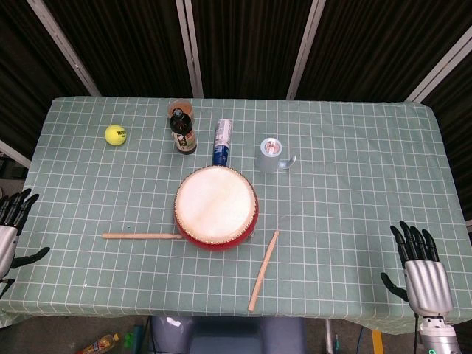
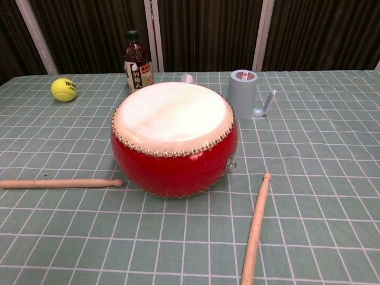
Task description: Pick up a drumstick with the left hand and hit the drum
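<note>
A red drum (image 1: 216,207) (image 2: 173,136) with a pale skin stands in the middle of the checked tablecloth. One wooden drumstick (image 1: 141,236) (image 2: 59,183) lies flat left of the drum, its tip just short of the drum's base. A second drumstick (image 1: 263,271) (image 2: 255,230) lies slanted at the drum's front right. My left hand (image 1: 13,225) hovers open at the table's left edge, well away from the left stick. My right hand (image 1: 420,265) is open near the front right corner. Neither hand shows in the chest view.
Behind the drum stand a dark sauce bottle (image 1: 182,133) (image 2: 137,67), a blue can (image 1: 223,141) lying down, and an upturned grey cup (image 1: 272,155) (image 2: 243,93) with a handle. A yellow tennis ball (image 1: 115,134) (image 2: 63,89) rests at the back left.
</note>
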`<move>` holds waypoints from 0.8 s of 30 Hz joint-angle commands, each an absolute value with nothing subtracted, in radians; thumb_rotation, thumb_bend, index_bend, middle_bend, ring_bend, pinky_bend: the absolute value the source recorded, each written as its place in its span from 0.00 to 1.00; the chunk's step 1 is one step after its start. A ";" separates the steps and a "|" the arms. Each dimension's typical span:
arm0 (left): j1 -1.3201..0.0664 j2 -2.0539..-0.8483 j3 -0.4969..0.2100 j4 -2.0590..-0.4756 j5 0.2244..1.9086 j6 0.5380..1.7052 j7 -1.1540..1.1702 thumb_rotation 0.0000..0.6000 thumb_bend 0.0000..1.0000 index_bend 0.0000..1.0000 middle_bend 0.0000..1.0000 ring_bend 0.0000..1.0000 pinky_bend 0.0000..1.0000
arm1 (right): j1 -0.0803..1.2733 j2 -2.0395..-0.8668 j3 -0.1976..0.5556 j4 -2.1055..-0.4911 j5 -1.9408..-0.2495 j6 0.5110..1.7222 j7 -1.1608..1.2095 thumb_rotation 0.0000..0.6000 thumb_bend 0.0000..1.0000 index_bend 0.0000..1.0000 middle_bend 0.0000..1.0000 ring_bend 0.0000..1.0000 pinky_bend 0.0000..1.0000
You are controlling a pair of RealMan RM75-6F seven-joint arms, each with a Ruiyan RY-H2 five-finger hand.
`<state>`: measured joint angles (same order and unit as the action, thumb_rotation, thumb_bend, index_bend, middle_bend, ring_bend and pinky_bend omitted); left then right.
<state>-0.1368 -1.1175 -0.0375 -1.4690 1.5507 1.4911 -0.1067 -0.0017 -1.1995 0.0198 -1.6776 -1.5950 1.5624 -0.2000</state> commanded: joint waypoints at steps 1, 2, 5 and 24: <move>-0.137 -1.118 -0.037 -1.471 1.551 1.490 -0.105 1.00 0.00 0.00 0.00 0.00 0.00 | -0.004 -1.198 0.018 -1.678 -1.597 1.566 -0.198 1.00 0.25 0.00 0.00 0.00 0.04; -0.137 -1.118 -0.036 -1.470 1.550 1.490 -0.104 1.00 0.00 0.00 0.00 0.00 0.00 | -0.005 -1.198 0.018 -1.678 -1.598 1.567 -0.198 1.00 0.25 0.00 0.00 0.00 0.04; -0.137 -1.120 -0.036 -1.468 1.550 1.488 -0.104 1.00 0.00 0.00 0.00 0.00 0.00 | -0.007 -1.200 0.017 -1.675 -1.600 1.571 -0.198 1.00 0.25 0.00 0.00 0.00 0.04; -0.169 -1.106 -0.023 -1.523 1.548 1.413 -0.068 1.00 0.00 0.00 0.03 0.01 0.04 | -0.006 -1.204 0.021 -1.674 -1.596 1.571 -0.200 1.00 0.25 0.00 0.00 0.00 0.04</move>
